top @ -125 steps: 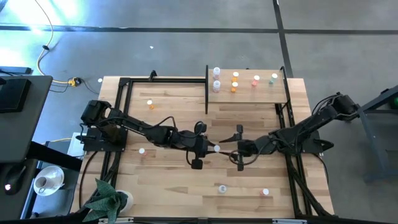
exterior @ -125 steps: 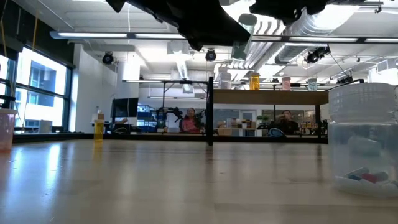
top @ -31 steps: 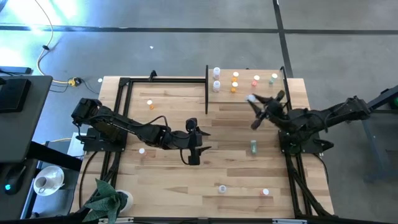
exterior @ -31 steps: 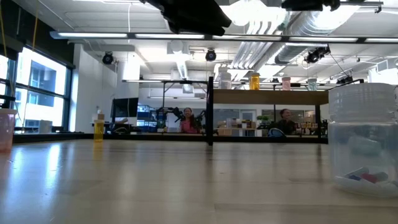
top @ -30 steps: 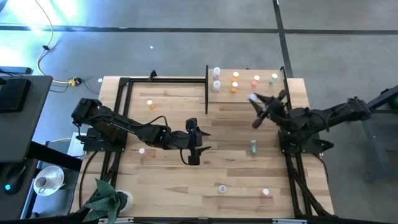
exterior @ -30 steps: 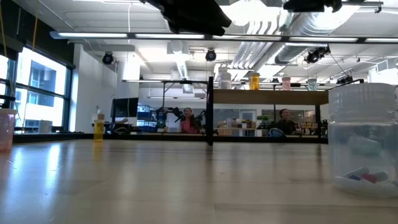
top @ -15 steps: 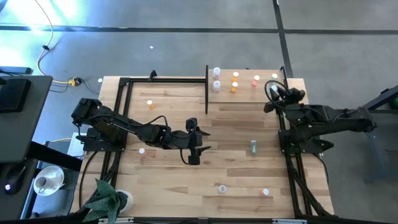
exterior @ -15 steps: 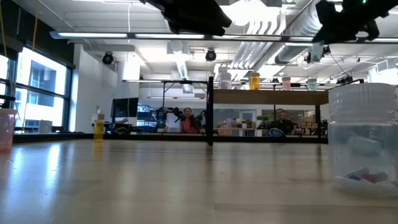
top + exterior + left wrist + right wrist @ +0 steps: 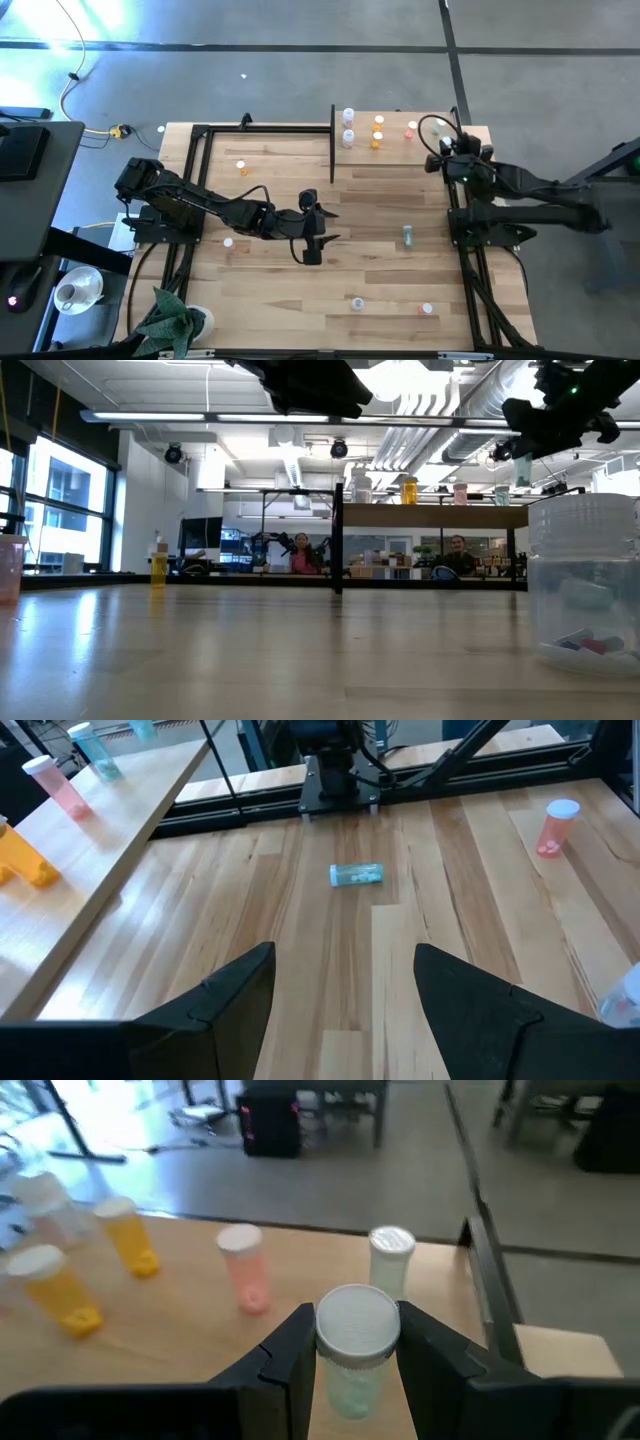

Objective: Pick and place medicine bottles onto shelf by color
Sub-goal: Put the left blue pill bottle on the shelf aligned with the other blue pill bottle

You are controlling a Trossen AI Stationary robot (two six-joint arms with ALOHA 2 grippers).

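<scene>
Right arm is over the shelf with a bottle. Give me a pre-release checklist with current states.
1. Right gripper shut on the green bottle, cap showing between the fingers: ok.
2. Gripper over the shelf, at its right end: ok.
3. Matching green bottle on shelf just beyond the held one: ok.
4. Pink bottle apart from the drop path: ok.
5. Held bottle's base above the board: cannot tell.
6. Left gripper open, waiting mid-table: ok.

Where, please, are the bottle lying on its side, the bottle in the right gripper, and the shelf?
Lying green bottle point(image 9: 356, 875), left wrist view, its body.
Held bottle point(image 9: 356, 1321), right wrist view, its white cap.
Shelf point(image 9: 400, 156), high view, bare part of its board.
</scene>
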